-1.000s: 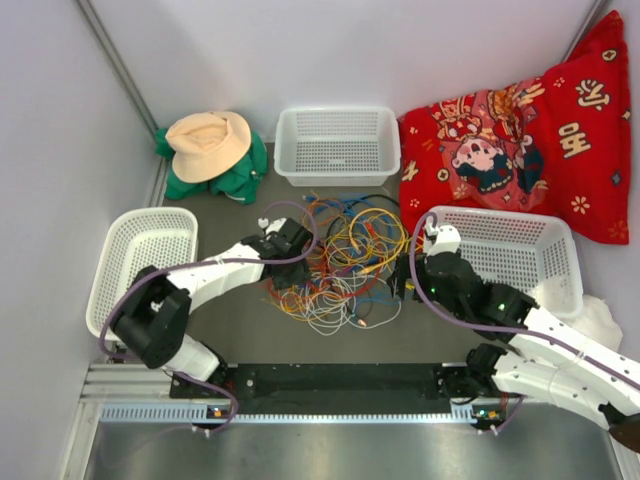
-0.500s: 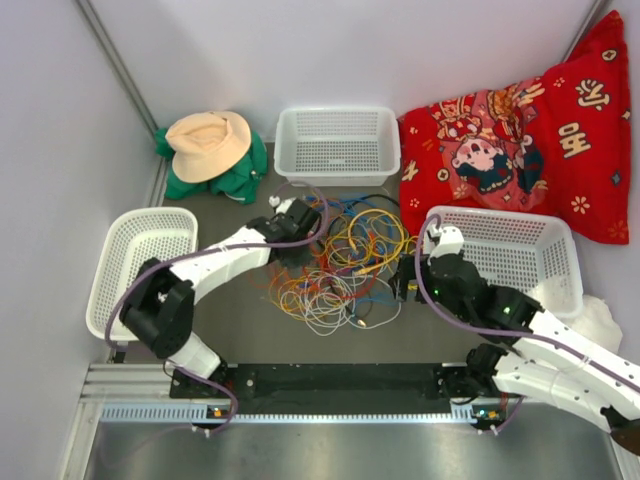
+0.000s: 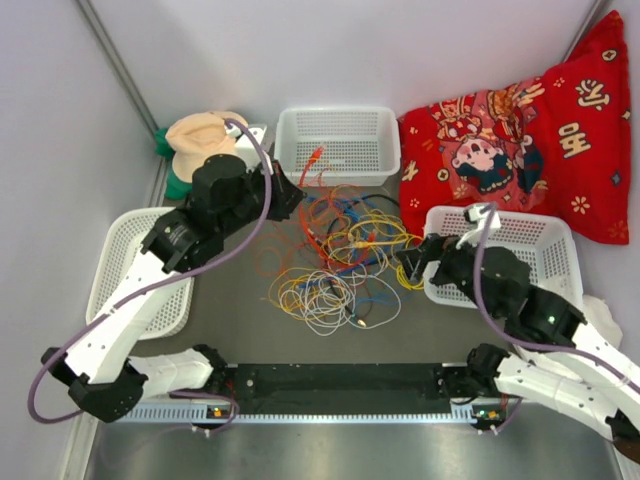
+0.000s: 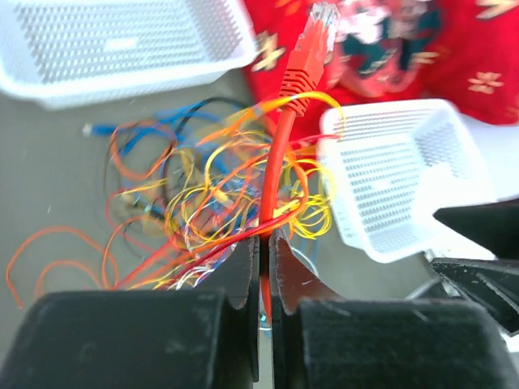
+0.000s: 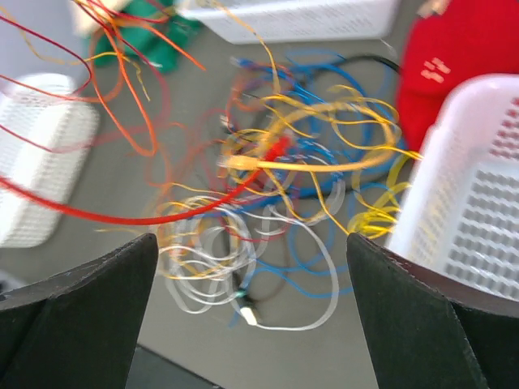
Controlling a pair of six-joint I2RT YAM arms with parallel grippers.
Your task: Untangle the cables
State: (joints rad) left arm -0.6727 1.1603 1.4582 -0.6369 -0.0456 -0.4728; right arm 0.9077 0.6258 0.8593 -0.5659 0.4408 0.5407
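Note:
The cables (image 3: 340,262) lie as a tangled heap of yellow, orange, blue, red and white cords on the grey table between the arms. My left gripper (image 3: 290,190) is raised over the heap's far left side. It is shut on a red-orange cable (image 4: 276,154), whose plug (image 4: 320,28) sticks up past the fingertips. The cable trails down into the heap (image 4: 211,203). My right gripper (image 3: 410,265) hovers at the heap's right edge. It is open, with wide-apart fingers (image 5: 81,300) and only cables (image 5: 276,186) far below them.
A white basket (image 3: 337,145) stands behind the heap, another (image 3: 140,265) to the left under my left arm, a third (image 3: 520,255) to the right beside my right gripper. A red cushion (image 3: 520,140) lies at the back right, a tan hat (image 3: 195,140) on green cloth at the back left.
My left gripper closed on the red-orange cable, then rose and drew back, pulling cords up out of the heap. My right gripper lifted slightly and stayed open.

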